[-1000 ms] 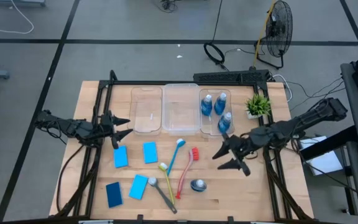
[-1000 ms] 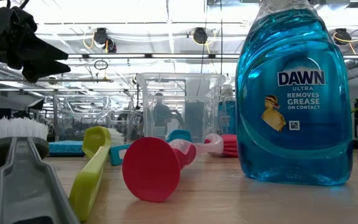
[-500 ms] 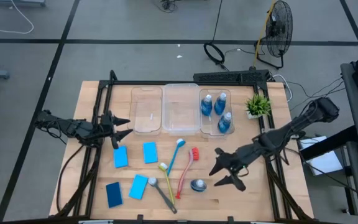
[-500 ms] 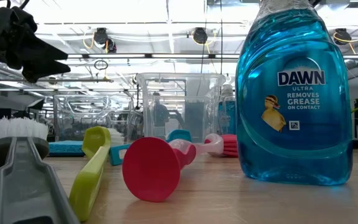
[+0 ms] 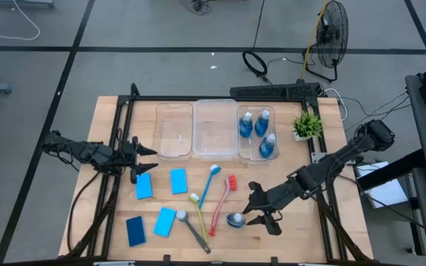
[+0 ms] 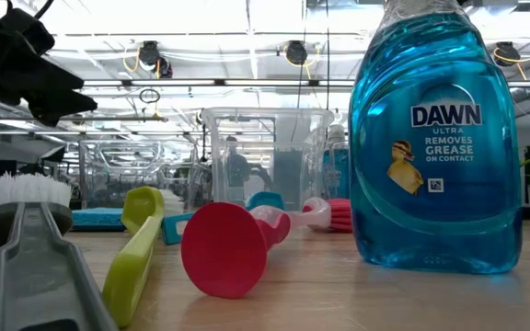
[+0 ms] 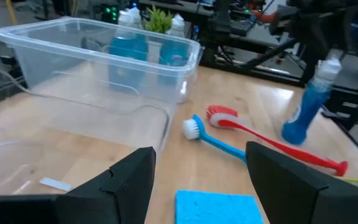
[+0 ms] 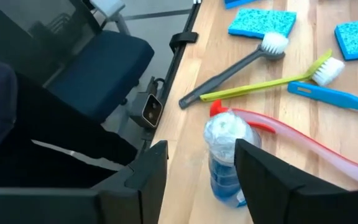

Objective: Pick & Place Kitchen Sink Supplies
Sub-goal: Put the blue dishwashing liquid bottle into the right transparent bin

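Observation:
A small clear bottle of blue liquid (image 5: 235, 219) stands upright on its base near the table's near edge; it fills the low view (image 6: 435, 138). My right gripper (image 5: 259, 214) is open just to the right of it, and the bottle (image 8: 229, 158) stands ahead of the fingers, apart from them. My left gripper (image 5: 142, 158) is open over a blue sponge (image 7: 219, 208). Three more sponges (image 5: 165, 221) lie flat. The blue (image 5: 209, 181), red (image 5: 222, 203), yellow-green (image 5: 197, 209) and grey (image 5: 191, 229) brushes lie mid-table. Three bottles (image 5: 257, 133) stand in the right-hand clear bin.
Three clear bins (image 5: 214, 129) sit side by side at the far side; the left one and the middle one hold nothing. A green potted plant (image 5: 307, 124) stands to the right of them. Dark frame rails run along the table's left and right edges.
My right gripper has travelled toward the table's near edge and left, closing in on the standing bottle, and has closed a little. My left gripper has dipped slightly toward the sponge under it. Nothing on the table has moved.

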Controlling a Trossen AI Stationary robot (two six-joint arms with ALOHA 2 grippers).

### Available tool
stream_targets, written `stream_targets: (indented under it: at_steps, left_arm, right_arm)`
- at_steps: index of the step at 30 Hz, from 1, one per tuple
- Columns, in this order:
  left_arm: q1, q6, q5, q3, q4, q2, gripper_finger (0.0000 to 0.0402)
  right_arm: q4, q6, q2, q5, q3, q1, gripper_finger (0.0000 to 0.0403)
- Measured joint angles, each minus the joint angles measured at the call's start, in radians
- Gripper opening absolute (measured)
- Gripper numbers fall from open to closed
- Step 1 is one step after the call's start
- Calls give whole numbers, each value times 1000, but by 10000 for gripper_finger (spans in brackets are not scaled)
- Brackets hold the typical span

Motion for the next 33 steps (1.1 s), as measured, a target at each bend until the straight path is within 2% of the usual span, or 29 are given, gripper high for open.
stream_targets:
  at_steps: [10, 24, 33]
  left_arm:
    - [0, 5, 1, 0, 0, 0, 253]
    - [0, 7, 0, 0, -5, 0, 253]
    - [0, 8, 0, 0, -5, 0, 253]
  right_arm:
    - [-24, -38, -40, -6, 1, -34, 157]
    - [-24, -41, -40, -8, 1, -38, 160]
    - [-24, -16, -40, -3, 1, -38, 186]
